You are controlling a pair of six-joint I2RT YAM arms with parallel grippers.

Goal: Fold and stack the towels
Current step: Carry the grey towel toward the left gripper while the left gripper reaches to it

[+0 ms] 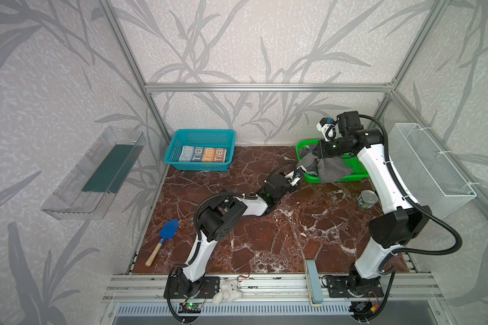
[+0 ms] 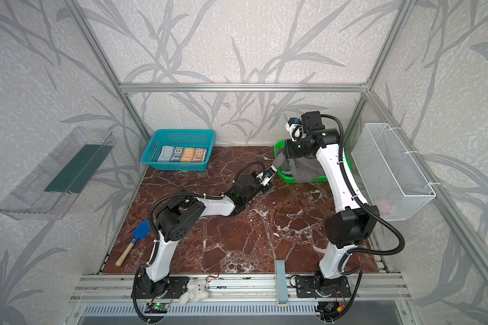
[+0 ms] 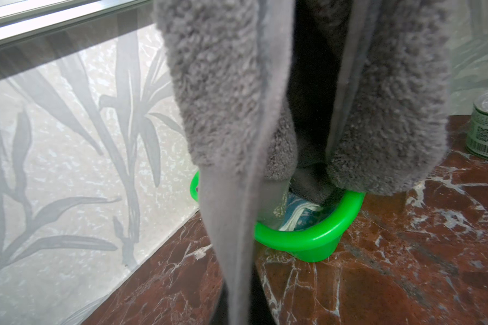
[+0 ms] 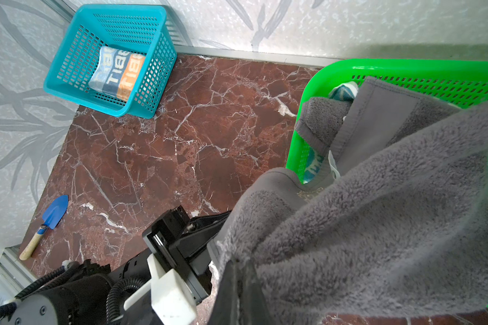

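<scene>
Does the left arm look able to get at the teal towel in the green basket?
Probably not: the grey towel drapes over the teal towel, and the left pincer is shut on the grey one.

The towel is grey, the basket green, the tabletop veined red-brown.

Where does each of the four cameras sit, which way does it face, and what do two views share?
Both top views: high at the front, looking down at the marble table; left arm and right arm show whole.
Left wrist: low beside the green basket, facing it and the back wall; the grey towel fills the upper middle of it, no arm part clear.
Right wrist: above the green basket, looking across to the teal basket; the left gripper shows.
Shared: both wrist views show the grey towel and green basket.
</scene>
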